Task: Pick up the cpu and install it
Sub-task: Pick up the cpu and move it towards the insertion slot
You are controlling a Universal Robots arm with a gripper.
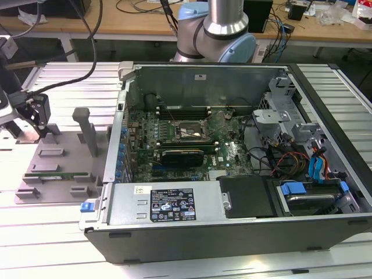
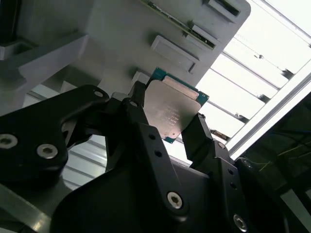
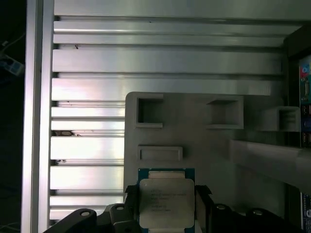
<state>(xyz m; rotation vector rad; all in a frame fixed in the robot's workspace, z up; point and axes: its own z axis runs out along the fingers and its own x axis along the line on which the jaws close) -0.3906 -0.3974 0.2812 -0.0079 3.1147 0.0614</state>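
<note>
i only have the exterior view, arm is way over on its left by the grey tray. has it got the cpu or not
Observer: Yes. In the second wrist view the gripper has its jaws against two opposite edges of the cpu.
Operator: which face is up
Observer: The silver lid faces the cameras in both wrist views, with the thin green edge showing around it.
Operator: whats under it
Observer: In the first wrist view the grey tray lies behind the cpu, and two square pockets past it are empty. The cpu is lifted off the tray.
</note>
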